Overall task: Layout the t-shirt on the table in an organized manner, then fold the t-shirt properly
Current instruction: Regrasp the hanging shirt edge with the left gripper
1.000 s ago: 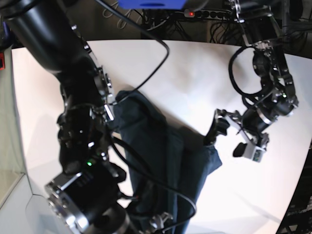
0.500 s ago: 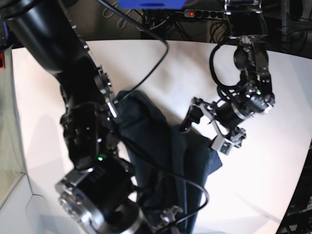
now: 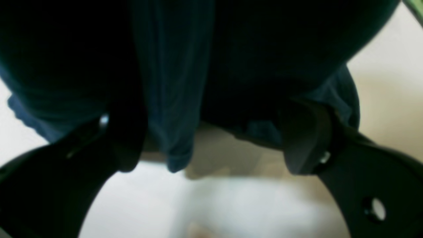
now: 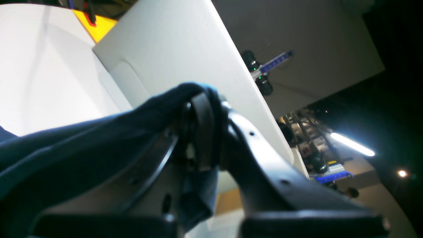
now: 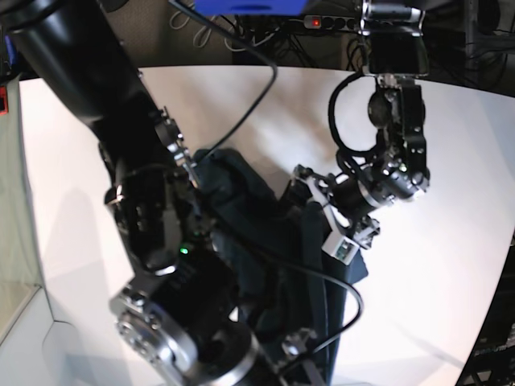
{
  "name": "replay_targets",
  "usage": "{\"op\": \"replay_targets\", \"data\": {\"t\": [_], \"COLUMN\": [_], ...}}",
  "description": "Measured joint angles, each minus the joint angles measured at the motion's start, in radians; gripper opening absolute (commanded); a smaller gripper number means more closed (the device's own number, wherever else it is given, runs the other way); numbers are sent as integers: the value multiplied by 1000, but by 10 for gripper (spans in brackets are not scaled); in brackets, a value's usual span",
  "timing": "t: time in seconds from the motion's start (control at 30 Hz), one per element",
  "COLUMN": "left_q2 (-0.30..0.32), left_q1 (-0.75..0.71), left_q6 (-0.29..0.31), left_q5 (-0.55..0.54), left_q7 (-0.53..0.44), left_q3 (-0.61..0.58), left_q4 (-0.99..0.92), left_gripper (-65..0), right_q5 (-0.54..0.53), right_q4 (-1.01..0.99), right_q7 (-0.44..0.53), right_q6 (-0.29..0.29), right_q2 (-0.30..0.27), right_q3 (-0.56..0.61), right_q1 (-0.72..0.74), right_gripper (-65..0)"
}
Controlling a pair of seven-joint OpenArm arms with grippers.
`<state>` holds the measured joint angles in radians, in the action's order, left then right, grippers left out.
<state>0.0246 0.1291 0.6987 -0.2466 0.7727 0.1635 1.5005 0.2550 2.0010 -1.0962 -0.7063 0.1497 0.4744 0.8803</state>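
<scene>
T-shirt [image 5: 265, 233] hanging between arms, cable [image 5: 241, 121] overhead.

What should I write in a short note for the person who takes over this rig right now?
Right gripper: shut on the t-shirt, a fold of navy cloth pinched between its fingers and lifted.
Left gripper: open, its fingers on either side of the shirt's edge, well above the table; nothing gripped yet.
T-shirt: hanging from the raised right gripper down to the white table, between the two arms.
Done: one grip only. The shirt is not yet spread flat.
Left: close the left gripper on the edge, spread the shirt out flat, then fold it.
</scene>
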Motion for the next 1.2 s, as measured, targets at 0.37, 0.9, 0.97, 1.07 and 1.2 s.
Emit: {"op": "replay_targets", "data": {"t": [0.37, 0.9, 0.97, 1.07, 1.2], "left_q2": [0, -21, -19, -20, -19], "left_q1": [45, 73, 73, 74, 74], "left_q6": [-3, -7, -6, -6, -6], "left_q5": [0, -3, -3, -3, -4], "left_q7": [-115, -171, -171, -171, -171], "left_q3": [-2, -73, -74, -69, -69], "left_q4": [-197, -277, -277, -277, -277], "left_gripper": [-35, -38, -40, -104, -279], "right_q5": [0, 0, 0, 0, 0], "right_q4": [2, 10, 10, 10, 10], "right_q7": [-2, -3, -3, -3, -3], "right_q6": [0, 0, 0, 0, 0], "right_q2": [0, 0, 0, 0, 0], "right_q3": [-5, -7, -6, -6, -6], "right_q1": [11, 11, 11, 11, 11], "right_gripper": [-650, -650, -650, -650, -650]}}
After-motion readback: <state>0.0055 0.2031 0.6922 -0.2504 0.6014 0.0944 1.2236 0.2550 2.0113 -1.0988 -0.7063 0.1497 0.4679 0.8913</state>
